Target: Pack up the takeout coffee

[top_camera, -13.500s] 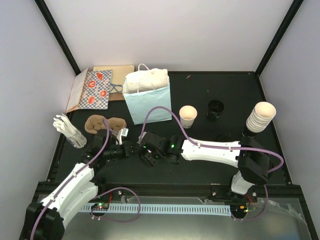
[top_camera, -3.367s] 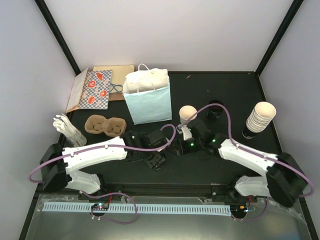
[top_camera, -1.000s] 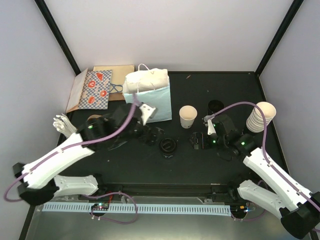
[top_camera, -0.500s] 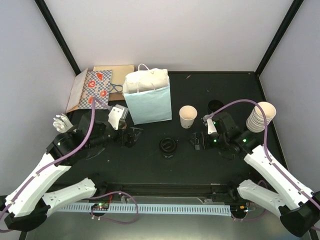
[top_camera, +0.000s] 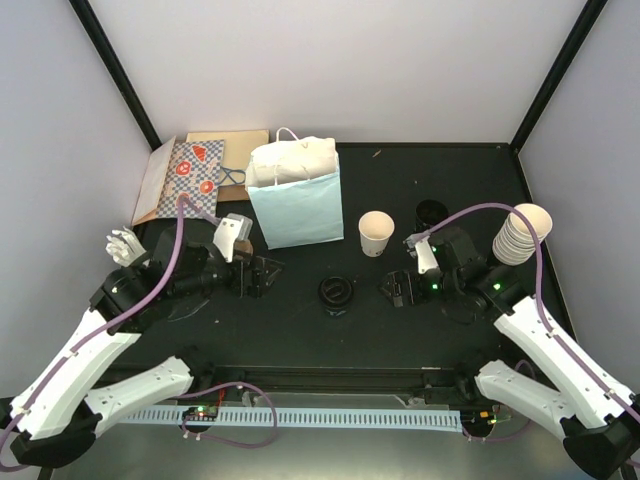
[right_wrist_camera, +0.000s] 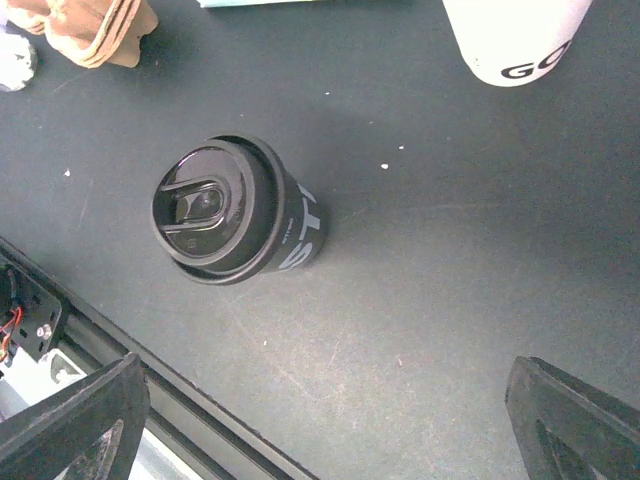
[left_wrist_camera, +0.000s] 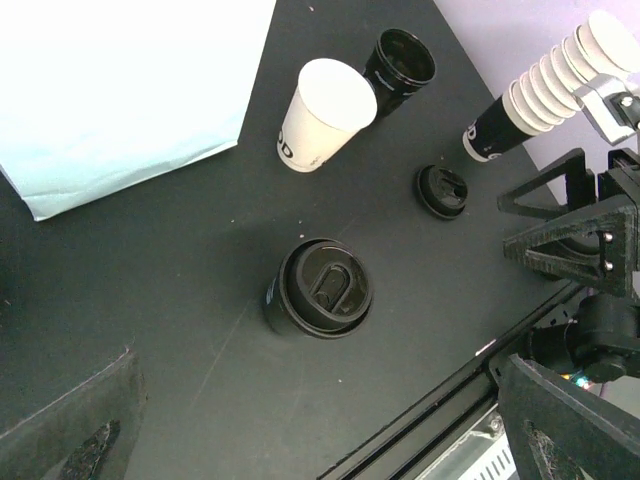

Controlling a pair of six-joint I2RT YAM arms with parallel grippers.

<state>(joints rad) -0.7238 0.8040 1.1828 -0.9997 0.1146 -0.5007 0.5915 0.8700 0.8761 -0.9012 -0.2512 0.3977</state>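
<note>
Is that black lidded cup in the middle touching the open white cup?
Apart. The left wrist view shows the black lidded cup and the open white cup with a stretch of bare table between them; the top view agrees.

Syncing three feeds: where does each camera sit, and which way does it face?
Top external: above, behind the bases, looking down; both arms, left hand, right hand show.
Left wrist: looks down at the lidded black cup; own fingers in the bottom corners.
Right wrist: likewise, over the same cup; own fingers.
Shared: that cup.
</note>
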